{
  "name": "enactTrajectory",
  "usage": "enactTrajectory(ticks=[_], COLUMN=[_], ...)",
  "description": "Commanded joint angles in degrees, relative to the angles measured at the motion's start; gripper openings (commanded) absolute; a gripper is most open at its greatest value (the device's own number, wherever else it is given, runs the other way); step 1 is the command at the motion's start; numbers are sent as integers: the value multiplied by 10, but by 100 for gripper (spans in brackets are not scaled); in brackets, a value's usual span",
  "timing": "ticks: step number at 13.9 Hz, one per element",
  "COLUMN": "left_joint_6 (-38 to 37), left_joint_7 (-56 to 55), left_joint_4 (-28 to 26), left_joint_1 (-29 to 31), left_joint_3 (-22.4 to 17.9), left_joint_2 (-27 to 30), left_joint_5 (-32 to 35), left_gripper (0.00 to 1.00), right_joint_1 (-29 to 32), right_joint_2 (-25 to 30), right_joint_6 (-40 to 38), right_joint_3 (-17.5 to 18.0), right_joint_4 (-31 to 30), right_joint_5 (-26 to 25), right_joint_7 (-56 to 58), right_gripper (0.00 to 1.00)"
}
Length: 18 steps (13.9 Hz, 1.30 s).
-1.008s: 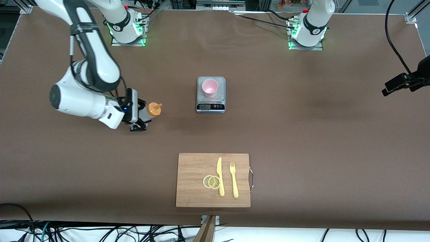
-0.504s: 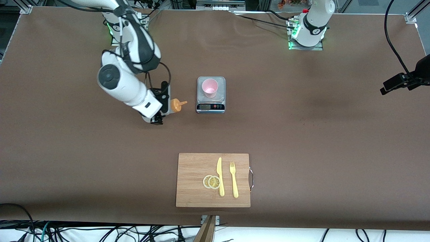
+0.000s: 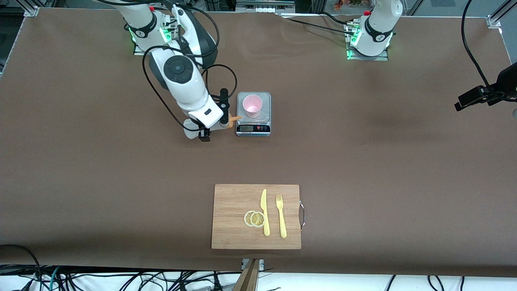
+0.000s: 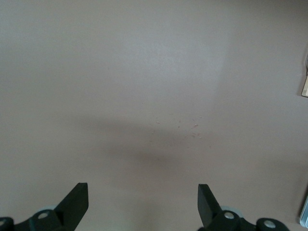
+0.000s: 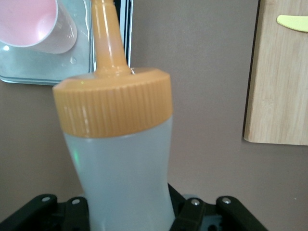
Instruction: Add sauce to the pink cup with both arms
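The pink cup (image 3: 252,106) stands upright on a small kitchen scale (image 3: 253,128) in the middle of the table. My right gripper (image 3: 211,126) is shut on the sauce bottle (image 3: 226,122), held tipped over on its side just beside the scale. Its orange nozzle (image 3: 236,119) points at the scale's edge, short of the cup. The right wrist view shows the whitish bottle (image 5: 120,163) clamped in the right gripper (image 5: 127,211), its orange cap (image 5: 113,106) in front and the pink cup (image 5: 33,24) past the nozzle. My left gripper (image 4: 143,192) hangs open over bare table.
A wooden cutting board (image 3: 230,198) lies nearer the front camera, carrying a yellow knife (image 3: 264,212), a yellow fork (image 3: 280,216) and two lemon slices (image 3: 254,218). My black left gripper hangs at the left arm's end of the table.
The right arm has carried the bottle from the right arm's end of the table toward the scale; the nozzle now reaches the scale's edge. The left gripper stays open.
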State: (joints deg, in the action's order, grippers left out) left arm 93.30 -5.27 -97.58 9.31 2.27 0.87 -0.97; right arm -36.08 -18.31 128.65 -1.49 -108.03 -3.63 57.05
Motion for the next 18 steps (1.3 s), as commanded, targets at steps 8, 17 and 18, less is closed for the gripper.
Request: enactTrajectory(ticks=[8,17,18], left_joint_6=[-9,-10,-10], left_joint_7=[4,3,3], left_joint_4=[-6,-7,-7], left_joint_1=[-8,-8,-8], left_joint_3=[-4,-4,-4], left_joint_2=[4,4,4], left_joint_5=[-17,-20,-20], left_gripper=[100,100,100], right_joint_1=[-55,-105,-109], right_joint_2=[-3,-40,-46], right_joint_6=[-67,-130,-146], right_joint_3=[-4,-5,-5], right_joint_4=[1,40,52], right_joint_5=[-128,-177,-181], right_joint_7=[-89,-161,-161], right_gripper=[0,0,0])
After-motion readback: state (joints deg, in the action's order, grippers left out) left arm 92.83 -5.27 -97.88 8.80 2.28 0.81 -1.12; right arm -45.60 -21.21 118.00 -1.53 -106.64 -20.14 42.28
